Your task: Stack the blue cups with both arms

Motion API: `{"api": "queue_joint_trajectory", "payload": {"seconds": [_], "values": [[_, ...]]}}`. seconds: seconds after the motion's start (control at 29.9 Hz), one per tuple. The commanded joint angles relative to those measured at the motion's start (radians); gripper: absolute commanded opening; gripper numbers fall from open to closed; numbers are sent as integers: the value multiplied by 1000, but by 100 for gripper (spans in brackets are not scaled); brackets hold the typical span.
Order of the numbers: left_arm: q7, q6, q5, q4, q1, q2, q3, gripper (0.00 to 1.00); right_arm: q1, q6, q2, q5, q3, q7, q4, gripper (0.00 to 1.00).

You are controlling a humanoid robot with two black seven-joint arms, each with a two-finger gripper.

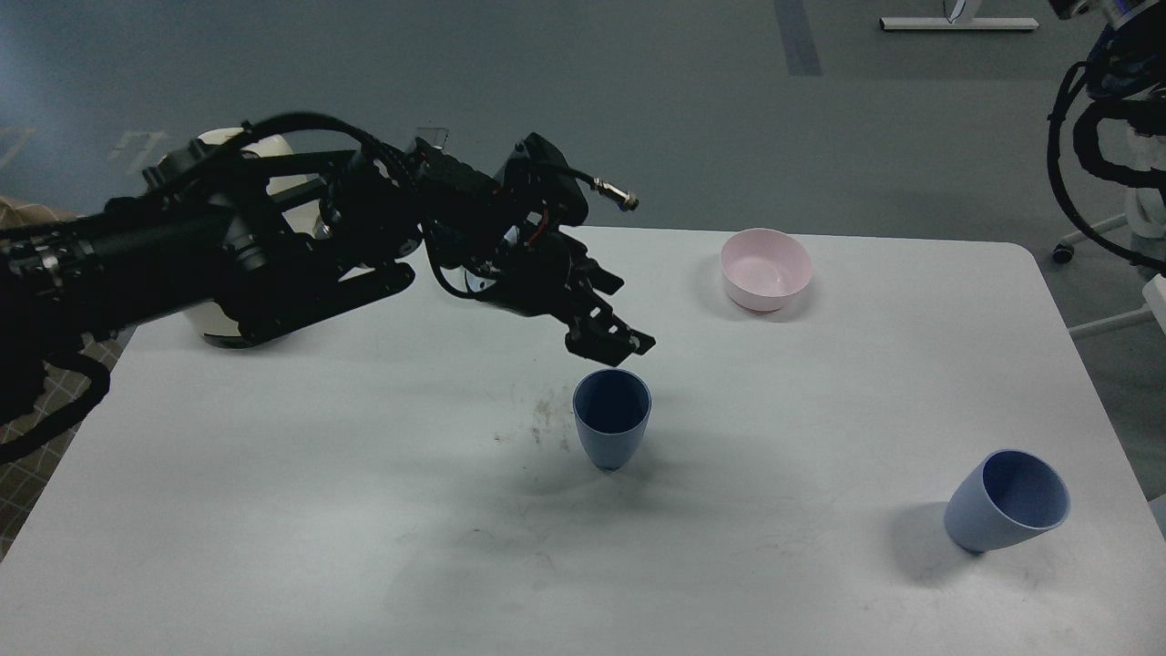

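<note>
One blue cup [612, 421] stands upright near the middle of the white table [364, 547], its dark inside facing me. A second blue cup [1007, 503] stands near the front right corner, its mouth turned up. My left arm reaches in from the left. Its gripper [629, 314] hangs just above the far rim of the middle cup, with its two fingers apart and nothing between them. It does not touch the cup. My right gripper is out of view.
A pink bowl [765, 269] sits at the back right of the table. A pale rounded object [214, 323] at the back left is mostly hidden behind my left arm. Black cables and equipment [1107, 118] stand beyond the table's right rear corner.
</note>
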Motion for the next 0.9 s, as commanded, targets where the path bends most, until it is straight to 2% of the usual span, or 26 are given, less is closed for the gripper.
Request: {"api": "queue_joint_trajectory", "payload": {"seconds": [0.0,0.2,0.4,0.6,0.87], "values": [[0,0,-183,3,-57,68,-39,97,0,0,-47,5,-28,0,20,100],[0,0,-582,29,-76,229,-87,98,-40,0,-200,3,-100,-2,120,100],[0,0,-1025,136,10,339,-105,98,-165,0,-487,-21,-218,-2,325,100],[0,0,-1185,218,85,346,-105,98,-305,0,-733,-202,-241,1,500,100],[0,0,-1245,221,118,292,-107,98,-457,0,-895,-434,-253,3,676,100]]}}
